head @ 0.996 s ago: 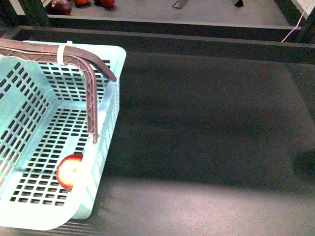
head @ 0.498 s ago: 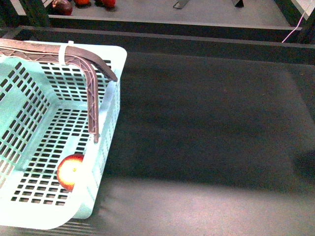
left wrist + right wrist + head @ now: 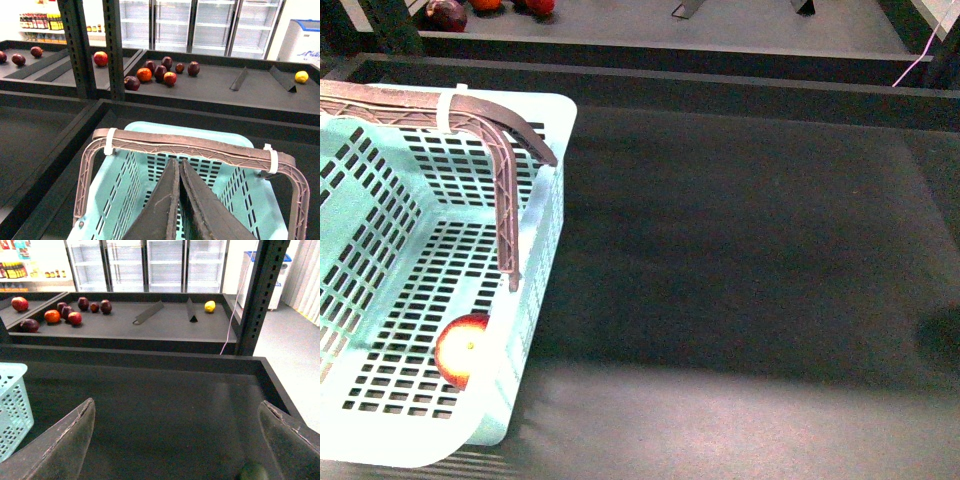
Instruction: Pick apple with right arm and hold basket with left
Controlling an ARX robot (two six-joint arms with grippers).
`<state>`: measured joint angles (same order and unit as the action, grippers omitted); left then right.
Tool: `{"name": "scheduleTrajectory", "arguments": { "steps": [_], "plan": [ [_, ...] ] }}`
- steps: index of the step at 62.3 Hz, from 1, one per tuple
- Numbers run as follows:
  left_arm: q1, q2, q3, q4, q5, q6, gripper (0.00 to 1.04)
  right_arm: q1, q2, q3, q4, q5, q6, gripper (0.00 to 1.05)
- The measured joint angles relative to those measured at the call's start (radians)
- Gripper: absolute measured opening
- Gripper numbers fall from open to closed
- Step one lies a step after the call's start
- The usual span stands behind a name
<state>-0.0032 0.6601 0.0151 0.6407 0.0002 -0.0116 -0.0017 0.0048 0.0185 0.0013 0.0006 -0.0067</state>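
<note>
Apple (image 3: 463, 349): lying on slotted floor inside basket (image 3: 380, 250), near right corner | Basket: seated at left of dark worktop (image 3: 740, 260), brown handle (image 3: 505, 170) raised | Left claw (image 3: 178, 167): fingers pressed together, poised above basket, nothing pinched | Right claw (image 3: 175, 427): spread wide over bare worktop, empty

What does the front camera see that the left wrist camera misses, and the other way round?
Only the front view shows the apple lying in the basket. Only the left wrist view shows the left gripper, shut, just below the handle, plus the yellow fruit and glass-door fridges behind. Both show the basket, its handle and dark fruits on the far shelf.
</note>
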Motion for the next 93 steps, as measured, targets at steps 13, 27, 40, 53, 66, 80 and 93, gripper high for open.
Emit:
{"name": "scheduleTrajectory", "arguments": {
  "steps": [13,27,40,53,66,80,93],
  "plan": [
    [0.0,-0.185,0.0,-0.171,0.0,0.0,0.03,0.0,0.0,0.0,0.0,0.0,0.0,0.96],
    [0.0,-0.311,0.0,-0.291,0.0,0.0,0.03,0.0,0.0,0.0,0.0,0.0,0.0,0.96],
    [0.0,-0.393,0.0,-0.373,0.0,0.0,0.03,0.0,0.0,0.0,0.0,0.0,0.0,0.96],
    [0.0,-0.458,0.0,-0.438,0.0,0.0,0.03,0.0,0.0,0.0,0.0,0.0,0.0,0.96],
    [0.0,-0.648,0.0,-0.635,0.0,0.001,0.03,0.0,0.0,0.0,0.0,0.0,0.0,0.96],
    [0.0,-0.654,0.0,-0.639,0.0,0.001,0.03,0.0,0.0,0.0,0.0,0.0,0.0,0.96],
    [0.0,-0.654,0.0,-0.639,0.0,0.001,0.03,0.0,0.0,0.0,0.0,0.0,0.0,0.96]
  ]
}}
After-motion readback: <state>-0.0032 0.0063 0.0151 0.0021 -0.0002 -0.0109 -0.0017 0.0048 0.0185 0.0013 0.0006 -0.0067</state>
